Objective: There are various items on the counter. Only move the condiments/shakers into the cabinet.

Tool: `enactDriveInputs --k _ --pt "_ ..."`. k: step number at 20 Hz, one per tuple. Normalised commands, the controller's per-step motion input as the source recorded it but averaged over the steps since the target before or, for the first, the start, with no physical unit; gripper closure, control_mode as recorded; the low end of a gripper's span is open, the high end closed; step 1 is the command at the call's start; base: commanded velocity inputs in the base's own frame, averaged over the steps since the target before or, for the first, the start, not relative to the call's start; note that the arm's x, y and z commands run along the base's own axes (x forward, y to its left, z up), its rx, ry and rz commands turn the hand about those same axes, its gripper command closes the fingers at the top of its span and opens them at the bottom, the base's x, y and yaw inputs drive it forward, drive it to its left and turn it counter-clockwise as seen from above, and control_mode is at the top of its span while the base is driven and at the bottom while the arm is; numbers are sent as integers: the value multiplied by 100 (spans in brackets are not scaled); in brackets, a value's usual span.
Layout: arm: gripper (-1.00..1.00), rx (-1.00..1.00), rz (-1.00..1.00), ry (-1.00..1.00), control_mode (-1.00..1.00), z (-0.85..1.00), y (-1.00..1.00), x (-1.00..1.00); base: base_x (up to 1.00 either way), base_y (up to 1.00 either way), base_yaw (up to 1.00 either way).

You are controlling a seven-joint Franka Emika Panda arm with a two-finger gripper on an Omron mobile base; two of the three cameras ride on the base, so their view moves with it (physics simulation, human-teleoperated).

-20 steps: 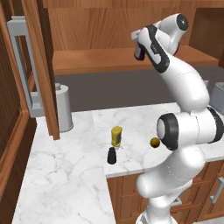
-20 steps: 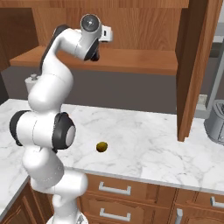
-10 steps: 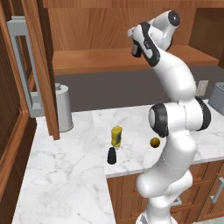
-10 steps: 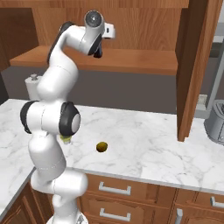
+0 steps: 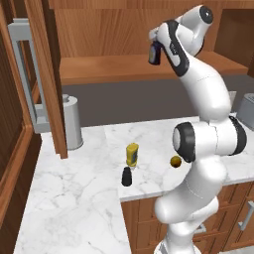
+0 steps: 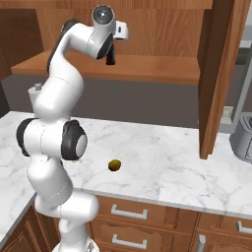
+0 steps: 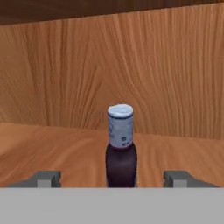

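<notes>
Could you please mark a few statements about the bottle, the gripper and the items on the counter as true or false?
1. The dark bottle with the blue cap and pale label stands upright on the wooden cabinet shelf. True.
2. The gripper is clamped on the bottle. False: its fingers stand wide apart, clear of the bottle on both sides.
3. The yellow squeeze bottle is on the white marble counter. True.
4. The short black shaker is inside the cabinet. False: it stands on the counter near the yellow bottle.
5. The small round yellow-brown ball sits on the shelf. False: it lies on the counter.
</notes>
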Motion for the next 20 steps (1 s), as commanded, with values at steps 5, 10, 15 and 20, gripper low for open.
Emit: enactDriveInputs --k 5,10,15,20 --pt "-100 -6 0 -24 -100 -50 14 -100 0 0 0" --pt "-100 -6 -1 -11 -100 -78 9 -100 0 0 0" --pt "-100 -6 -4 -5 -100 -93 5 -100 0 0 0" --pt "-100 -8 -2 4 -100 -81 10 -100 0 0 0"
